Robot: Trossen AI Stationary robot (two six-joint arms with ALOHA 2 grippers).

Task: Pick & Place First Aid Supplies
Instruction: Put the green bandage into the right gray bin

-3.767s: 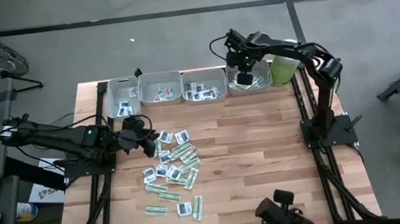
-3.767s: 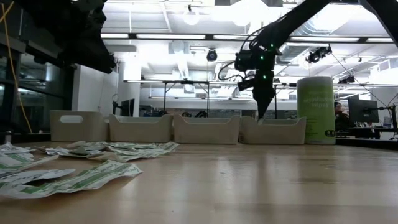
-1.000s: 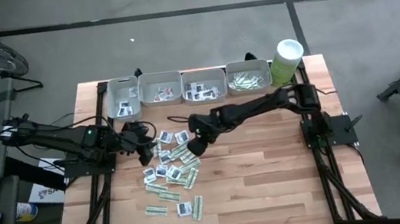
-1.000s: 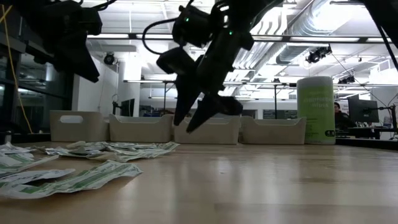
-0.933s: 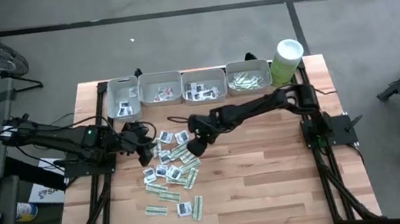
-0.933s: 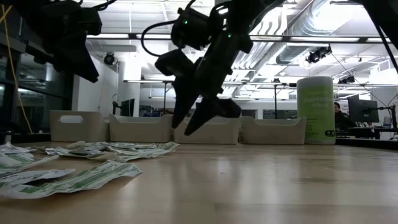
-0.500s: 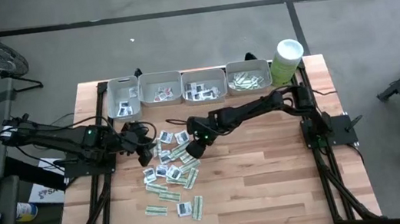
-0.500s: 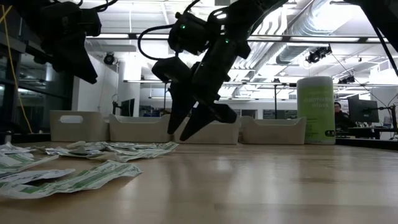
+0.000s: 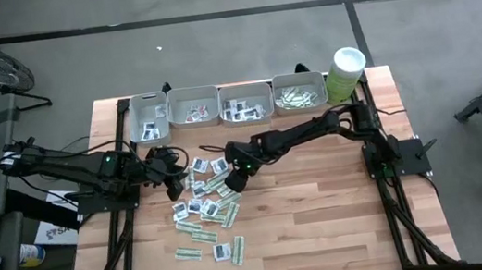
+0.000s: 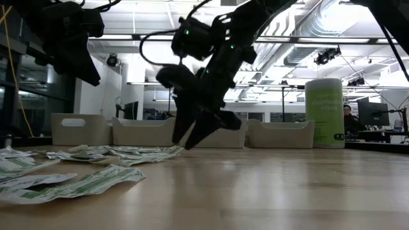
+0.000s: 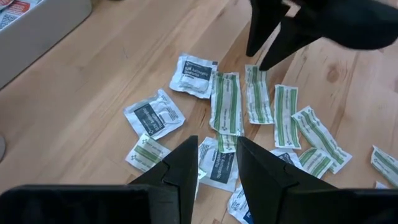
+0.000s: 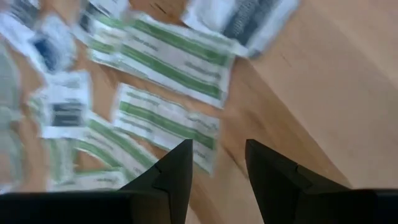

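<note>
About twenty small flat green-striped and white first aid sachets lie scattered on our wooden tabletop; right pincer hangs parted, empty, over them; left pincer likewise, beside.

Counts for you: four grey trays in a row, one green tub, two arms. Loose sachets on the tabletop: roughly twenty, green-striped strips and white squares mixed; exact split unclear.
</note>
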